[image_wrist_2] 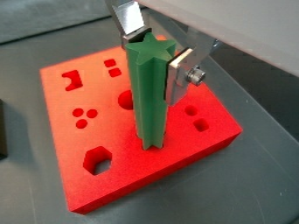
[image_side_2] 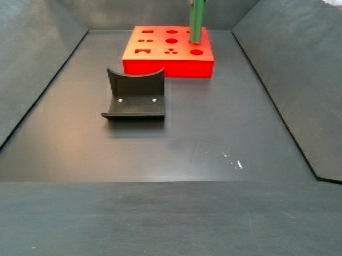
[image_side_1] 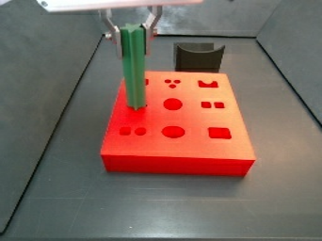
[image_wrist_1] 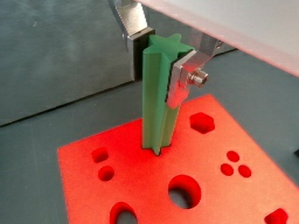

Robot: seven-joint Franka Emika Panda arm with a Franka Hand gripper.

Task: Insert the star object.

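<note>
My gripper [image_wrist_1: 158, 61] is shut on the star object [image_wrist_1: 159, 105], a long green peg with ridged sides, and holds it upright near its top. The flat silver fingers [image_wrist_2: 179, 77] clamp it from two sides. The peg's lower end meets the top of the red block [image_wrist_1: 128, 175] near the middle of one edge, among its shaped holes. How deep it sits I cannot tell. In both side views the peg [image_side_1: 132, 66] [image_side_2: 198, 22] stands upright on the red block [image_side_1: 176, 160] [image_side_2: 167, 68]. The gripper [image_side_1: 132, 28] is above it.
The dark fixture [image_side_1: 198, 55] [image_side_2: 134, 95] with a curved back stands on the floor apart from the red block. Grey bin walls [image_side_2: 40, 90] rise on all sides. The block has round, square, hexagon and other holes [image_wrist_2: 97, 159].
</note>
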